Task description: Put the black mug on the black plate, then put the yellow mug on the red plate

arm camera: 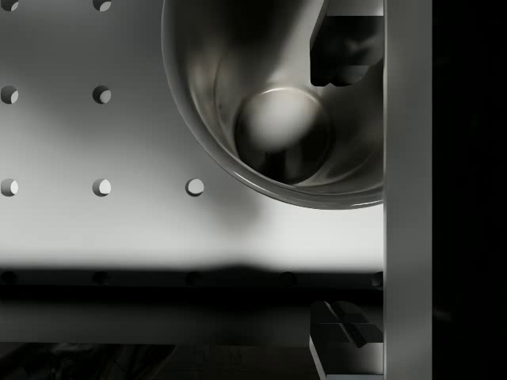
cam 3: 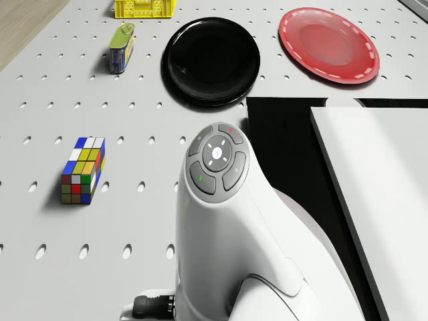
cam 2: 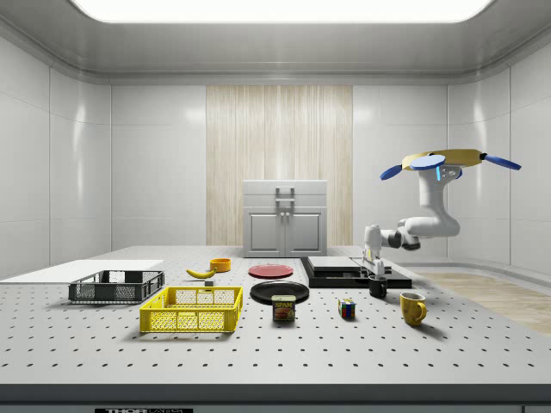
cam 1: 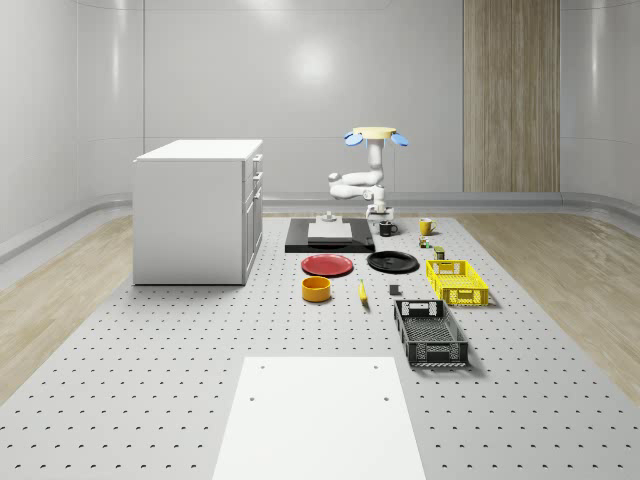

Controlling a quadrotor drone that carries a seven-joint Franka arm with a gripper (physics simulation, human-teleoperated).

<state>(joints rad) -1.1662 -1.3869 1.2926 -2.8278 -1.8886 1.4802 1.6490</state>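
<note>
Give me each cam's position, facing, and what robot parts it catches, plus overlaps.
Whole-scene: high at the table's near end, facing the far wall; drone hovers over the far end, claw down at the black mug.
Side: above table height, facing the cabinet; drone, arm, claw at the mug.
Drone: on the body, looking down; arm in front, black plate and red plate beyond.
Wrist: straight down into the mug, one finger inside it.
Shared: both plates in the first three.

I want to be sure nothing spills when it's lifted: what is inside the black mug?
The wrist view looks down into the black mug: a bare, shiny bottom, nothing lying in it. One finger of the gripper covers part of the inner wall.
</note>
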